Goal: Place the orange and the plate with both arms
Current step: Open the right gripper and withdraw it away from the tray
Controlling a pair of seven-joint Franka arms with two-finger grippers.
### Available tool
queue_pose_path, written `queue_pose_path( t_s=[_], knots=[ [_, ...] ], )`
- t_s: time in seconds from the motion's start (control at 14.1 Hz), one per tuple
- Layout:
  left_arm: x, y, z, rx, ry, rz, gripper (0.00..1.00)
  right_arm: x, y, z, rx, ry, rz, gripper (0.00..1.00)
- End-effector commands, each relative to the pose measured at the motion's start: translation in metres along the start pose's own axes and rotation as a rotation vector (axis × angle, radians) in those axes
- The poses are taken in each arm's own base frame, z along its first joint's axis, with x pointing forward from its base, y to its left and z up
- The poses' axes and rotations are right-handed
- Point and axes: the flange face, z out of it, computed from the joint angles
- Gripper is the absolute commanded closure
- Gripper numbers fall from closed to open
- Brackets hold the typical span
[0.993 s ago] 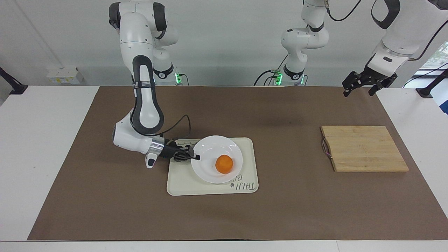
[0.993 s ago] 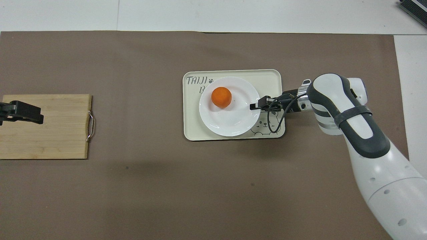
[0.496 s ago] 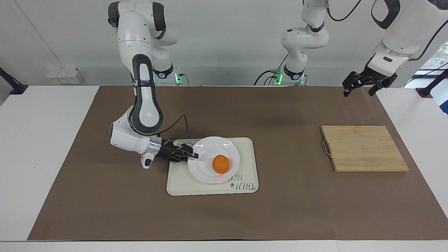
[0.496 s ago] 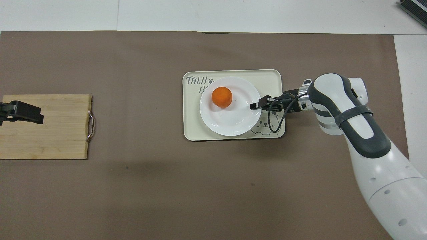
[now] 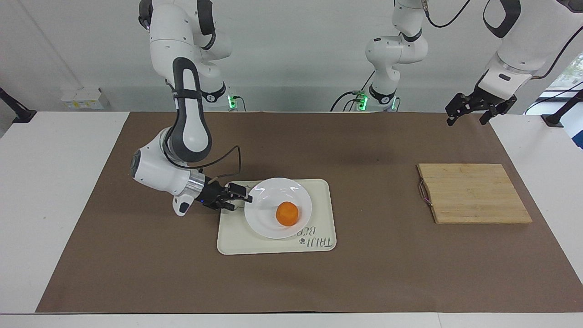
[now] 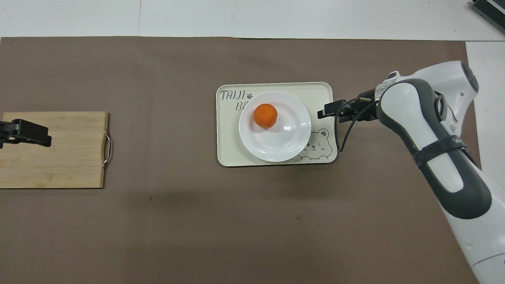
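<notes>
The orange lies in the white plate, and the plate rests flat on the cream bear tray. My right gripper hangs low over the tray's edge toward the right arm's end, just clear of the plate's rim, open and holding nothing. My left gripper waits raised near the wooden board, toward the left arm's end, open and empty.
A wooden cutting board with a metal handle lies toward the left arm's end of the table. A brown mat covers the table under everything. The right arm's black cable loops over the tray's corner.
My right gripper has let go of the plate's rim and drawn back from it toward the right arm's end. The plate settled flat on the tray. The left arm stayed still.
</notes>
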Motion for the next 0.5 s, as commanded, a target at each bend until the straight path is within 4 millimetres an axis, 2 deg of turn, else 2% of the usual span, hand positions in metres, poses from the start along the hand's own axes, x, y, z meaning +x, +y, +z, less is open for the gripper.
queue_pose_path(
  t_s=[0.0, 0.21, 0.35, 0.43],
  knots=[
    [-0.003, 0.000, 0.000, -0.003, -0.006, -0.009, 0.00, -0.013, -0.026, -0.047, -0.140, 0.040, 0.049, 0.00],
    [-0.003, 0.000, 0.000, -0.003, -0.006, -0.009, 0.00, -0.026, -0.030, -0.075, -0.214, 0.030, 0.117, 0.00],
    [-0.003, 0.000, 0.000, -0.003, -0.006, -0.009, 0.00, -0.037, -0.024, -0.090, -0.246, -0.012, 0.129, 0.00],
    [-0.003, 0.000, 0.000, -0.003, -0.008, -0.009, 0.00, -0.041, -0.013, -0.104, -0.281, -0.013, 0.134, 0.00]
  ],
)
